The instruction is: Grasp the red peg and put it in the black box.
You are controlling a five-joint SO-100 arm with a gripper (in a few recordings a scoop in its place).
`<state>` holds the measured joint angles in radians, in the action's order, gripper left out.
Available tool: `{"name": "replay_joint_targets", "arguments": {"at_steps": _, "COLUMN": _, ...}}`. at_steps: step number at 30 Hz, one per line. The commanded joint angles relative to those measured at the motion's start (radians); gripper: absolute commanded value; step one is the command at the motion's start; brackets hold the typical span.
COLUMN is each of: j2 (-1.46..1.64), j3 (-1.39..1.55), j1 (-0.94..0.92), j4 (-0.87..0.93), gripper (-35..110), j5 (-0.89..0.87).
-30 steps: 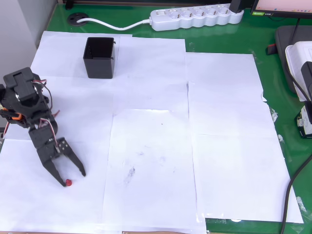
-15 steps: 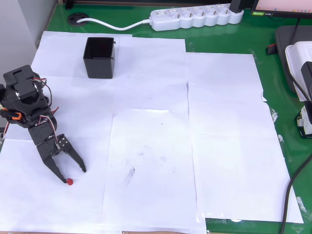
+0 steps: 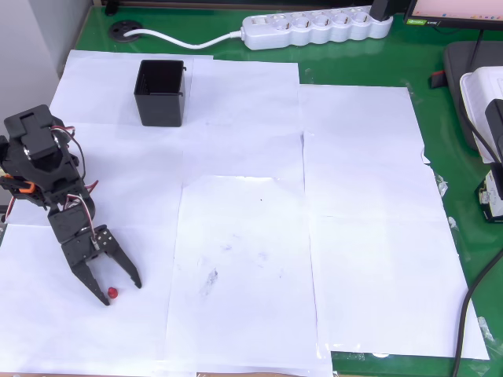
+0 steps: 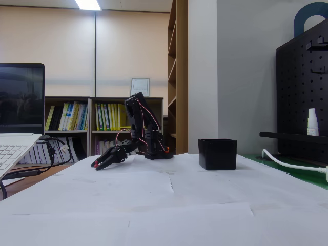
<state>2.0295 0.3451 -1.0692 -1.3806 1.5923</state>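
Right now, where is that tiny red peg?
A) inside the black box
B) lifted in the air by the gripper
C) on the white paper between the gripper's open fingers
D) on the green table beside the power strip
C: in the overhead view the red peg lies on the white paper between the tips of the open gripper, far from the black box near the picture's top.
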Motion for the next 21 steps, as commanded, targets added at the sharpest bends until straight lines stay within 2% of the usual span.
{"name": "replay_joint_targets", "arguments": {"at_steps": 1, "j2": -0.014, "j3": -0.017, "j1": -0.011, "j4": -0.002, "gripper": 22, "j5": 0.02}}
{"name": "replay_joint_targets", "arguments": {"at_steps": 19, "j2": -0.032, "j3": -0.08, "j1": -0.009, "j4": -0.025, "gripper": 21, "j5": 0.023}}
{"name": "replay_joint_targets", "arguments": {"at_steps": 21, "j2": -0.031, "j3": -0.077, "j1": -0.009, "j4": -0.018, "gripper": 18, "j5": 0.023}}
